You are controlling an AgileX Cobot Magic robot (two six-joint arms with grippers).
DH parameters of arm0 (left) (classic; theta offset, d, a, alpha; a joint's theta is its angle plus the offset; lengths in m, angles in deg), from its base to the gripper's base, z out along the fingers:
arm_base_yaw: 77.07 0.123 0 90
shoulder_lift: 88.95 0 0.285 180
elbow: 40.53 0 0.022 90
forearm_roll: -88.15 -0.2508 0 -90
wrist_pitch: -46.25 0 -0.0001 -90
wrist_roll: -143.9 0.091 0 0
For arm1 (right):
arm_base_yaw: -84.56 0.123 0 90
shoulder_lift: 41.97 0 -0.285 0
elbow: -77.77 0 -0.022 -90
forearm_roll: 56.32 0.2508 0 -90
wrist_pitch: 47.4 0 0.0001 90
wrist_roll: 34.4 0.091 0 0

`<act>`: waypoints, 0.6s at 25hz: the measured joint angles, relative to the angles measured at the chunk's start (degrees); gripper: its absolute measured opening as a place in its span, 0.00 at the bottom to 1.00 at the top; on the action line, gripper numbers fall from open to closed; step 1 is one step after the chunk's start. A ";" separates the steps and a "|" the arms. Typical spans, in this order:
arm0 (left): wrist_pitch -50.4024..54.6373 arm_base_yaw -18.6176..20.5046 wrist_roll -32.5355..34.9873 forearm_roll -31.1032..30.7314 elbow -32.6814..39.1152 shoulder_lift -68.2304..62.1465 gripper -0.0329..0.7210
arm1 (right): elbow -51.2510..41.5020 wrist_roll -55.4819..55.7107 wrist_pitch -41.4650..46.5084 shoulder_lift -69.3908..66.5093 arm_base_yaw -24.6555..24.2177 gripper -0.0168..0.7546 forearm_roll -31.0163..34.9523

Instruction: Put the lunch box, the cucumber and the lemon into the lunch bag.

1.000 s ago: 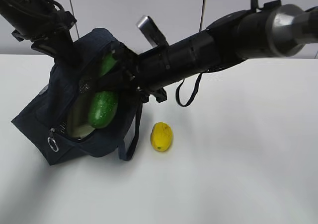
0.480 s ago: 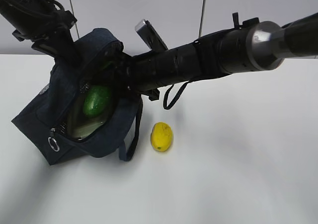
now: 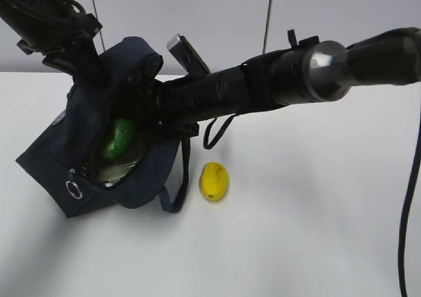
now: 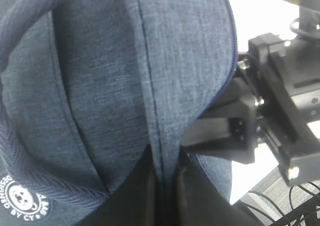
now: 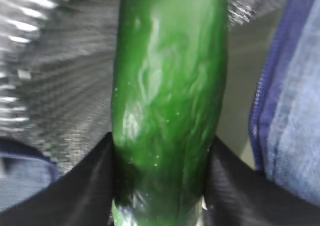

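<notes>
At left of frame, the right gripper (image 5: 160,186) clasps the cucumber (image 5: 170,100) inside the lunch bag (image 3: 46,152); it should seat it low before letting go.

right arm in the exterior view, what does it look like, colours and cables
The right arm is a chain of matte black cylindrical segments with one bare silver metal band near the elbow. A small grey box, likely the wrist camera, sits on top near the wrist. A thin black cable loops beneath it, and another hangs down the right edge.
</notes>
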 joint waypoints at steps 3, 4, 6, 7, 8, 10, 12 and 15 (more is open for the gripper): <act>0.00 0.00 0.09 0.00 0.00 0.00 0.05 | 1.06 -0.12 0.38 -0.13 0.00 0.57 0.00; 0.00 0.00 0.09 0.00 0.00 0.00 0.05 | 1.16 -0.22 0.81 -0.13 0.00 0.58 -0.12; 0.00 0.00 0.09 0.00 0.00 0.00 0.05 | 1.16 -0.22 1.89 -0.13 0.00 0.60 -0.77; 0.00 0.00 0.13 0.00 0.00 0.00 0.05 | 1.16 -0.22 2.29 -0.13 0.00 0.60 -1.30; 0.00 0.00 0.22 0.00 0.00 0.00 0.05 | 1.16 -0.22 2.82 -0.13 0.00 0.60 -1.83; 0.00 0.00 0.22 0.00 0.00 0.00 0.05 | 1.16 -0.34 3.44 -0.13 0.00 0.61 -2.85; 0.00 0.00 0.22 0.00 0.00 0.00 0.05 | 1.16 -0.23 3.98 -0.13 0.00 0.61 -3.80; 0.00 0.00 0.26 0.00 0.00 0.00 0.05 | 1.16 -0.08 5.31 -0.02 -0.53 0.61 -5.02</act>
